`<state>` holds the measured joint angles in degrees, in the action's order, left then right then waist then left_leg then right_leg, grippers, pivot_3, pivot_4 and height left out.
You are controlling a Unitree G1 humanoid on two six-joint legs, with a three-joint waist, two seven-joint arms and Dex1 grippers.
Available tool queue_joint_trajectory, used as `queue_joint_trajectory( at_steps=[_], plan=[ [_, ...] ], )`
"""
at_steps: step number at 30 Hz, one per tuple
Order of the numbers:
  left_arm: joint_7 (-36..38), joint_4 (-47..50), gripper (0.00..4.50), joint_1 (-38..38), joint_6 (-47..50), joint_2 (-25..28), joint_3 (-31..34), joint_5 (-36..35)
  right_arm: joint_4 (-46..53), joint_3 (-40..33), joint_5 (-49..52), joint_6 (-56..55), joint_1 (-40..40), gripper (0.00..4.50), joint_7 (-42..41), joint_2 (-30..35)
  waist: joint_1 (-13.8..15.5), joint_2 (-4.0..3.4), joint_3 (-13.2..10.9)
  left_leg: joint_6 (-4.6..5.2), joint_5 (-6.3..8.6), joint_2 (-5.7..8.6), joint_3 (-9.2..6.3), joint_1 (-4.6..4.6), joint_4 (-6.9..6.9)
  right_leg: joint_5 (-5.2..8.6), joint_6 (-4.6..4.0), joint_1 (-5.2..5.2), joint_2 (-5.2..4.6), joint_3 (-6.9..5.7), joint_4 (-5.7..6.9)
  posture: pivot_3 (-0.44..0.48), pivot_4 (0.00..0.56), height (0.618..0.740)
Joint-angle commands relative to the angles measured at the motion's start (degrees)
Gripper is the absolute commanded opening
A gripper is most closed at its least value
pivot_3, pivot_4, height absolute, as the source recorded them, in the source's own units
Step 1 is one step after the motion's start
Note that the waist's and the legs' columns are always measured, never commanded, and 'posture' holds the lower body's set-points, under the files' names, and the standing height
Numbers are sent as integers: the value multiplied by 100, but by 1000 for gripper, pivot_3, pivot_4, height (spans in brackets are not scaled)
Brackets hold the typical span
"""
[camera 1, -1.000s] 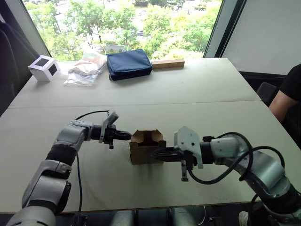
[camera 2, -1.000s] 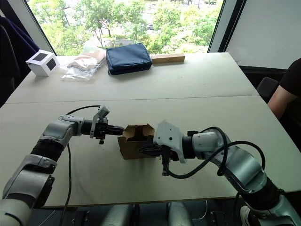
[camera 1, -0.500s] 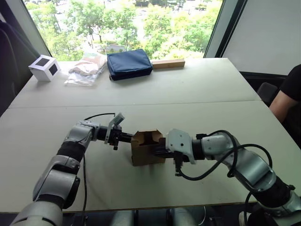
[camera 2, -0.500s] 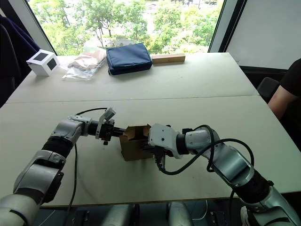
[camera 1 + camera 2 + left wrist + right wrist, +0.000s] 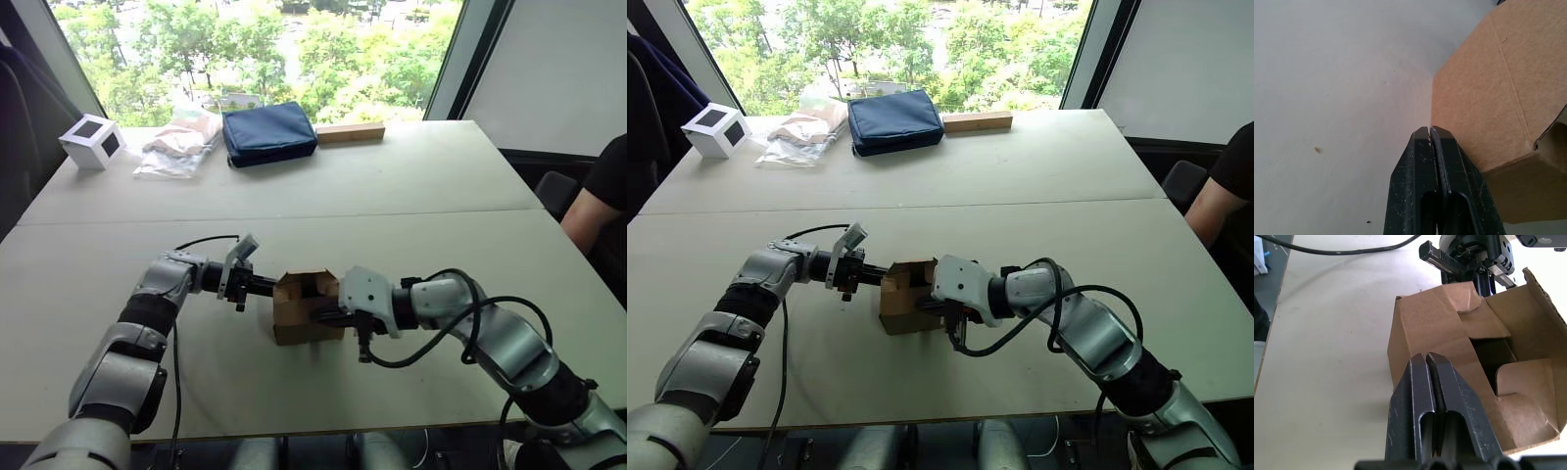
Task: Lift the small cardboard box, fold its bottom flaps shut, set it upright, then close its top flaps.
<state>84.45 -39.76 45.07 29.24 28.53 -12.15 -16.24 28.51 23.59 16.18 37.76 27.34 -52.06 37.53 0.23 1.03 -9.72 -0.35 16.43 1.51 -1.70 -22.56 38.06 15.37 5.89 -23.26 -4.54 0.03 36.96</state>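
The small cardboard box (image 5: 299, 315) stands on the table near the front, its open end facing up. Its top flaps (image 5: 1457, 303) are bent partly inward, and one at the side (image 5: 1542, 298) still stands up. The bottom flaps are hidden against the table. My left gripper (image 5: 269, 285) is shut, with its tip touching the box's left wall (image 5: 1488, 83). My right gripper (image 5: 321, 315) is also shut, and its tip (image 5: 1426, 356) presses on the right side of the box, on an inward-folded flap. Neither gripper holds anything.
Along the far edge of the table lie a white cube with a dark square (image 5: 91, 140), plastic bags (image 5: 181, 142), a navy pouch (image 5: 268, 132) and a long wooden block (image 5: 350, 132). A person's arm (image 5: 600, 201) shows at the right edge.
My right gripper has moved down a little at the right side of the box. My left gripper has come in to touch the left wall. The box has barely moved.
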Motion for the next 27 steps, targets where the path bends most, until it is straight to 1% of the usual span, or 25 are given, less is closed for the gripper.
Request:
queue_joint_trajectory(
  at_steps=[1, 5, 9, 11, 13, 15, 17, 19, 21, 24, 27],
  plan=[
    [-79, 231, 23, -62, -3, 157, 280, -54, -23, -28, -29, -144, 115, 0, -66, -92, -1, 0, 0, 0, 0, 0, 0, 0, 0, 0, 0, 0, 0, 0, 0, 0, 150, 737],
    [-152, 389, 23, -183, 187, 392, 587, -221, -97, -17, -54, -194, 125, 0, -95, -145, -22, 0, 0, 0, 0, -1, -1, 0, 0, 0, 0, -3, 1, 0, 1, 0, 150, 737],
    [-256, 1094, 23, -590, 449, 956, 974, -370, -240, -43, -75, -306, 144, 0, -143, -179, -102, 0, 0, 0, 0, -2, -1, 0, -2, 0, 0, -4, 0, 1, 3, 0, 150, 737],
    [-338, 1988, 23, -956, 924, 1266, 1242, -671, -294, -93, -54, -361, 140, 0, -154, -208, -107, -1, 0, 0, 0, -2, -1, 0, -3, 0, 0, -5, -1, 2, 3, 0, 150, 737],
    [-404, 3249, 23, -1505, 1535, 1601, 1561, -1144, -368, -119, -36, -410, 162, 0, -183, -229, -120, -1, -1, 1, 1, -3, -2, -1, -5, 0, -1, -7, -3, 3, 2, 0, 150, 737],
    [-586, 4198, 23, -1927, 1928, 1754, 1773, -1507, -426, -129, -30, -445, 191, 0, -224, -233, -112, -1, -1, 1, 1, -6, -1, -2, -9, 0, -1, -8, -15, 9, 0, 0, 150, 737],
    [-852, 4867, 23, -2173, 2294, 1766, 1936, -1846, -476, -129, -32, -480, 213, 0, -259, -244, -61, -2, -1, 0, 1, -5, -4, -1, -8, 0, -1, -4, -25, 12, -3, 0, 150, 737],
    [-1149, 5335, 23, -2299, 2649, 1645, 2090, -2219, -510, -129, -22, -518, 223, 0, -307, -256, -36, -1, -1, -1, 0, -3, -7, 1, -4, 0, -1, 4, -33, 9, -3, 0, 150, 737],
    [-1372, 5713, 23, -2437, 2823, 1554, 2105, -2464, -528, -127, -19, -532, 238, 0, -332, -272, -34, -1, -1, -2, 0, -1, -7, 2, -3, 0, -1, 6, -35, 9, -4, 0, 150, 737],
    [-1669, 6049, 23, -2609, 2846, 1441, 1932, -2552, -534, -120, -37, -560, 245, 0, -372, -270, -78, -1, -1, -2, 0, -1, -7, 2, -6, 0, -2, 2, -34, 9, -3, 0, 150, 737],
    [-1821, 6052, 23, -2741, 2812, 1371, 1698, -2524, -529, -120, -53, -576, 254, 0, -383, -282, -87, -2, -1, -2, 0, -1, -7, 2, -7, 1, -2, 1, -30, 9, -4, 0, 150, 737]
  ],
)
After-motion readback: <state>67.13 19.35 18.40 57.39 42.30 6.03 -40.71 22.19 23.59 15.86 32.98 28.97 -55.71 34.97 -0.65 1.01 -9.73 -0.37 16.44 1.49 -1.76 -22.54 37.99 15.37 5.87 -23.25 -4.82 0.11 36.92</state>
